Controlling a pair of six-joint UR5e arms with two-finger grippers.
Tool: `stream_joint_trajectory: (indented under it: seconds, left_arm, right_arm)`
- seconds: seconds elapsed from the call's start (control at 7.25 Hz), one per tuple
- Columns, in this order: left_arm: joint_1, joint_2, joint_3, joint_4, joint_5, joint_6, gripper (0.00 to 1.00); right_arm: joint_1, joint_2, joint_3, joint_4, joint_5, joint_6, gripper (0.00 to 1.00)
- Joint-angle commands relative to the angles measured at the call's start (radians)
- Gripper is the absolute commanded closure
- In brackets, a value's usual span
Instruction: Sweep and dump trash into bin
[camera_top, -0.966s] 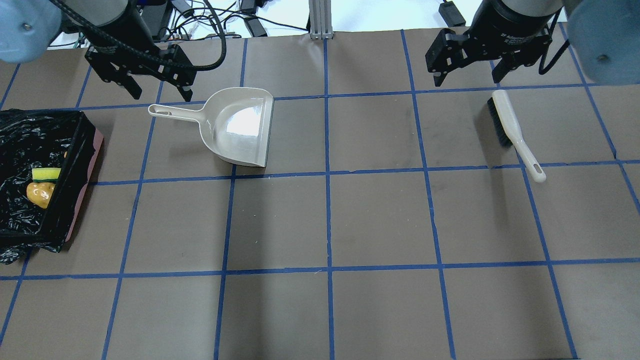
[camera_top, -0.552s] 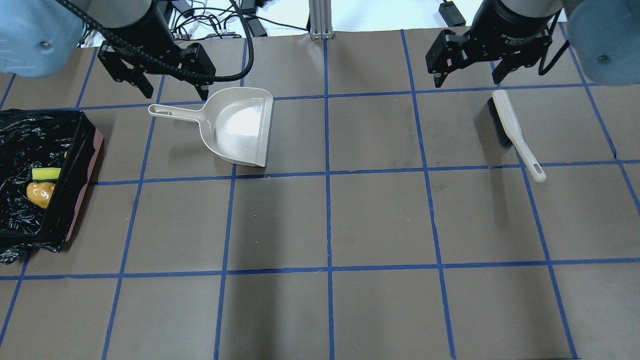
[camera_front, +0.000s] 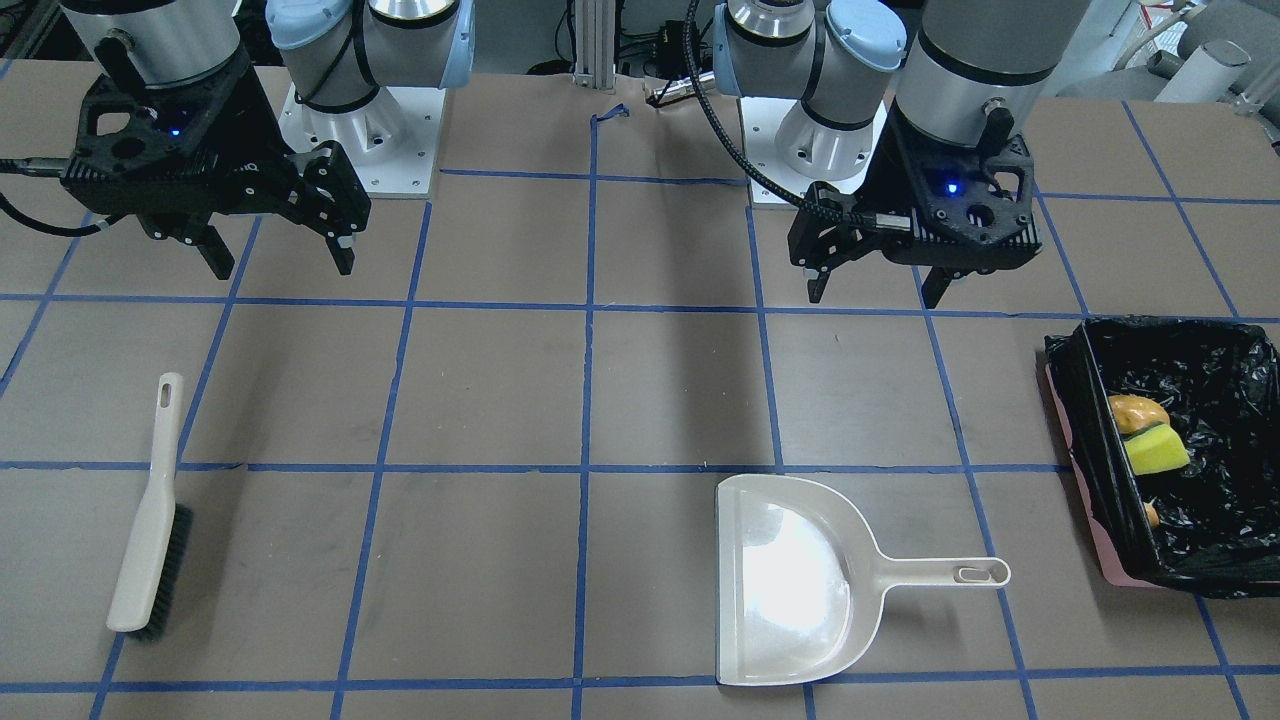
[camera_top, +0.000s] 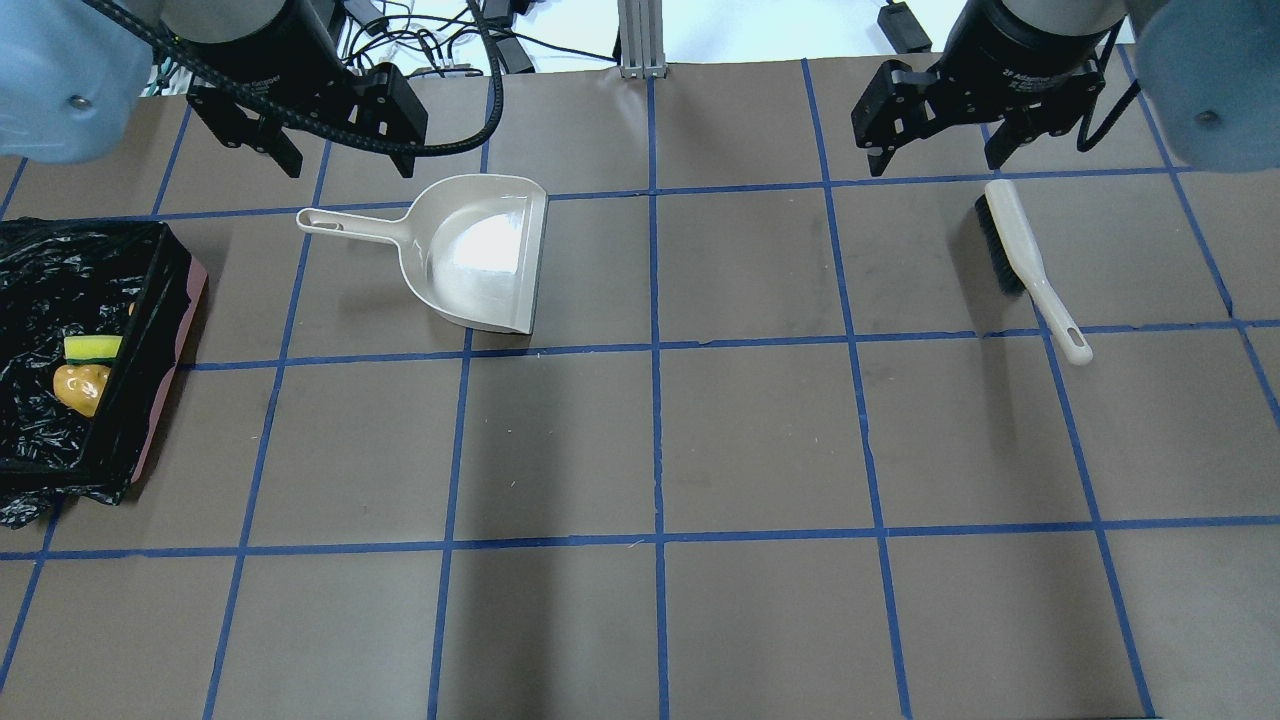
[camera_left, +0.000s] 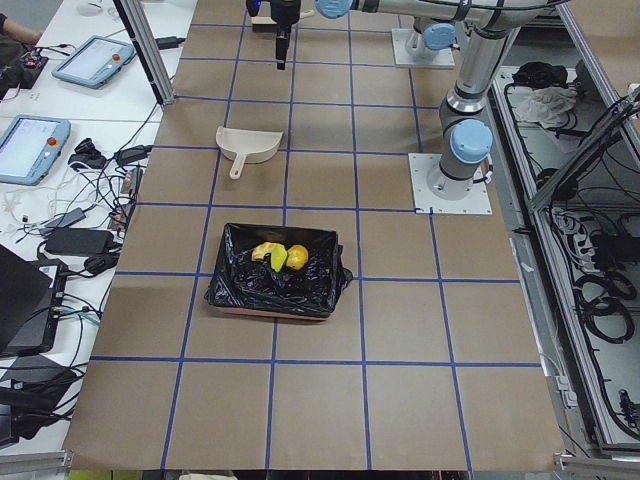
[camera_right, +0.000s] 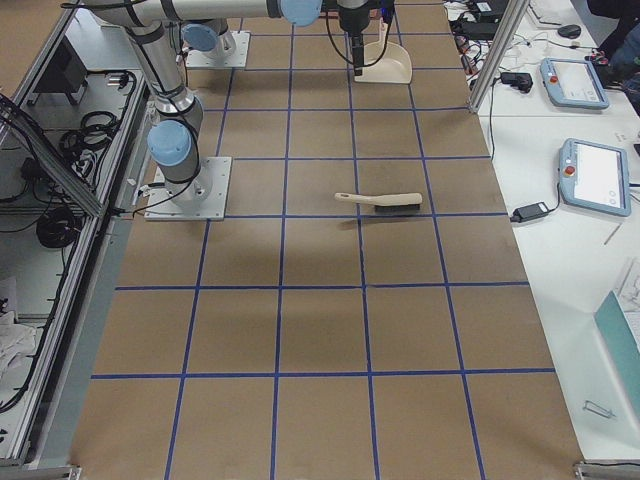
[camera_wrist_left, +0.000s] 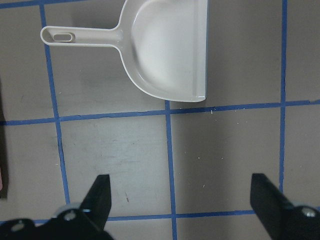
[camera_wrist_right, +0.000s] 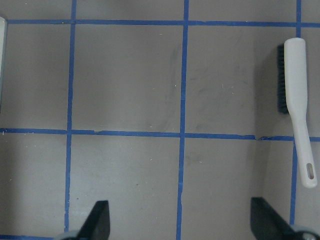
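Left end effector (camera_front: 874, 298) vertical, spread wide

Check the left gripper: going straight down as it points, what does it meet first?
Most likely the bare table, near a blue tape crossing. The left gripper is open and points down; the dustpan lies clear of it.

pink bag-lined bin (camera_top: 160, 330) far left, holding green-yellow sponge wedge (camera_top: 92, 347) beside amber lumpy piece (camera_top: 80, 388) | beige plastic dustpan (camera_top: 470, 255) right of it | white bristle brush (camera_top: 1025, 265) far right
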Motion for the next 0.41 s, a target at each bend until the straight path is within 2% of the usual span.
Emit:
stream_joint_trajectory:
  seconds: [0.0, 0.28]
  left_arm:
    - [0.017, 0.008, -0.002, 0.013, -0.001, -0.004, 0.00]
    - [0.028, 0.018, -0.006, 0.013, -0.001, 0.008, 0.00]
  right_arm:
    - [0.000, -0.002, 0.001, 0.002, 0.000, 0.000, 0.00]
    - [0.000, 0.000, 0.001, 0.002, 0.000, 0.000, 0.00]
